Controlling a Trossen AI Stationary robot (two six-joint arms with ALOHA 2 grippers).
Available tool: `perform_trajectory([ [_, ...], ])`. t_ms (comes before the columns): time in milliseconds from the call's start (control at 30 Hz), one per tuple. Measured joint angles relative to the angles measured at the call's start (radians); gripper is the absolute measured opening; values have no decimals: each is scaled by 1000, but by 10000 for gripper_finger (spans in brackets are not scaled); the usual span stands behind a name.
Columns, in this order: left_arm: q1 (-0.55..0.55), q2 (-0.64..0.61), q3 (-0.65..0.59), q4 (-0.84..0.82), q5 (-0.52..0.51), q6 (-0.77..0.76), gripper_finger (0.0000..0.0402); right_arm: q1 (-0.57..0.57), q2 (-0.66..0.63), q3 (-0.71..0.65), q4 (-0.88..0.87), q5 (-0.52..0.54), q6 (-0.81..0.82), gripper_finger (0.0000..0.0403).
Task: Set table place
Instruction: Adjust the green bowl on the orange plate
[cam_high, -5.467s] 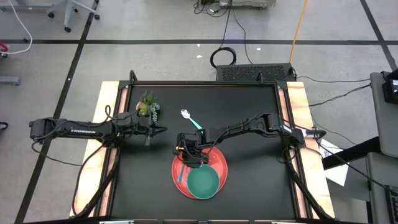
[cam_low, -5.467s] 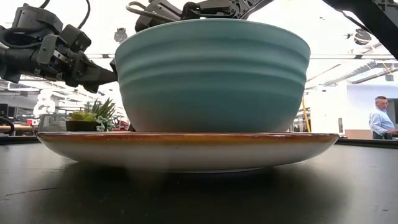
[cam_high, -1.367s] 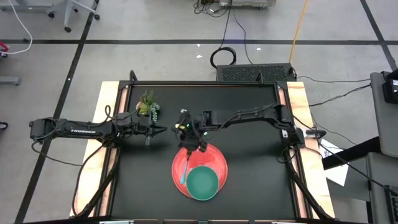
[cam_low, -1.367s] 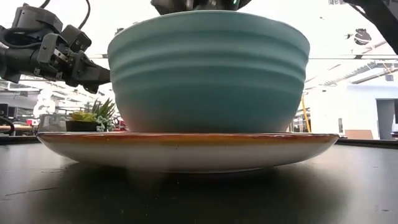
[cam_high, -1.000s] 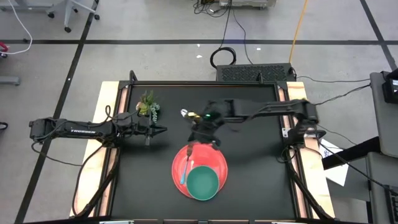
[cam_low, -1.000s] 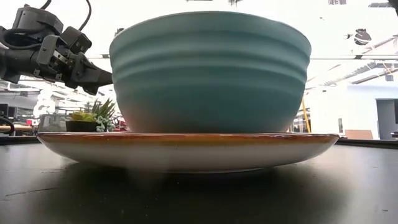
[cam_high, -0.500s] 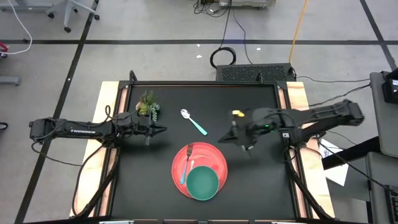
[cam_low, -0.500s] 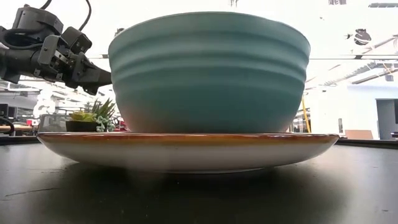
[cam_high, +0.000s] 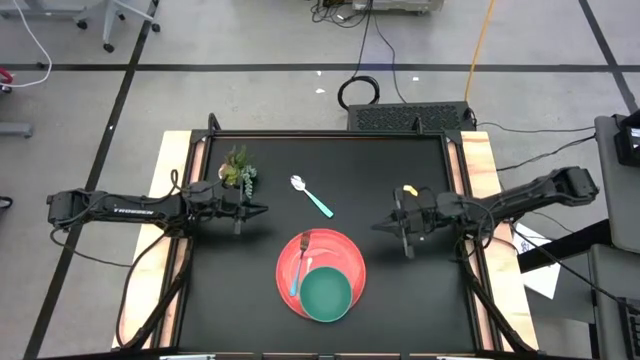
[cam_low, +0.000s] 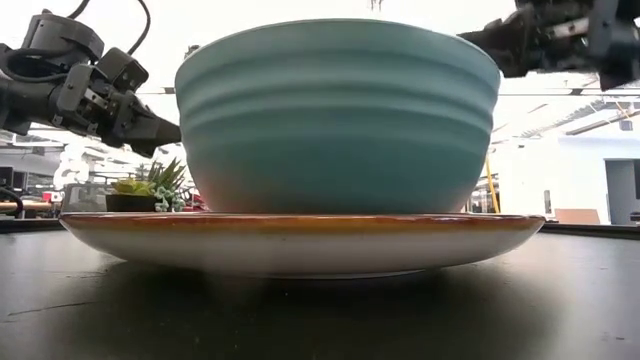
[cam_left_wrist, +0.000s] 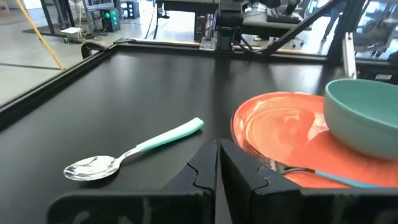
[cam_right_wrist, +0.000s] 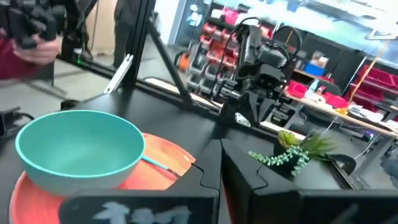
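Seemingly so the blue-handled metal spoon (cam_high: 311, 196) can be fetched next, both empty claws, left (cam_high: 262, 209) and right (cam_high: 377, 226), are kept pressed together, clear of the round red plate (cam_high: 343, 252).

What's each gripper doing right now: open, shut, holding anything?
Left gripper: jaws shut, empty, beside the potted plant.
Right gripper: jaws shut, empty, right of the red plate.
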Motion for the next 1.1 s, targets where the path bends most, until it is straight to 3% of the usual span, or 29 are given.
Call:
perform_trajectory([
  [167, 0, 0, 0, 52, 4, -61, 26, -22, 19, -105, 150, 1, 48, 0],
  [500, -24, 0, 0, 61, 49, -255, 26, -25, 80, -154, 174, -1, 84, 0],
  [767, -131, 0, 0, 62, -18, -219, 26, -25, 120, -154, 172, -3, 94, 0],
  [1100, -150, 0, 0, 61, -75, -153, 26, -24, 122, -153, 217, -4, 106, 0],
])
